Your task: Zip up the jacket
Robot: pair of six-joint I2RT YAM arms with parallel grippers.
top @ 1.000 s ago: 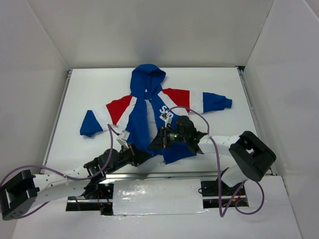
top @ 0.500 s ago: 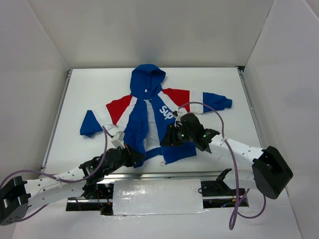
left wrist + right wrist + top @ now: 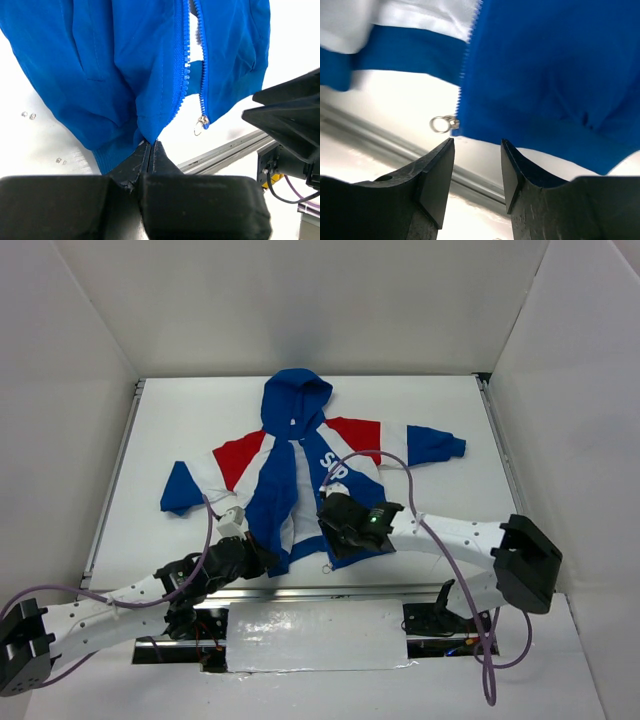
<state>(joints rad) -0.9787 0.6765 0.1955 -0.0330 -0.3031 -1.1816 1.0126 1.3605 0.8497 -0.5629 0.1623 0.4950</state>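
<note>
The jacket [image 3: 300,455] lies flat on the white table [image 3: 170,430], hood far, front open, with blue body, red shoulders and white stripes. My left gripper [image 3: 264,558] is shut on the bottom hem corner of one front panel [image 3: 125,75], where the zipper teeth end. The other panel's zipper slider with a ring pull [image 3: 201,123] hangs a little to the right of it. My right gripper [image 3: 332,538] is open and empty just below the hem of that other panel [image 3: 555,75]. The ring pull [image 3: 442,123] sits just beyond its left fingertip [image 3: 442,165].
A metal rail [image 3: 330,590] runs along the table's near edge, close under both grippers. A foil-covered plate [image 3: 315,635] lies between the arm bases. White walls enclose the table on three sides. The right arm's black body [image 3: 295,130] shows in the left wrist view.
The right arm has swung round and brought its open gripper down to the jacket's bottom hem. The left arm has shifted slightly, still holding the hem; the two front panels lie farther apart.
</note>
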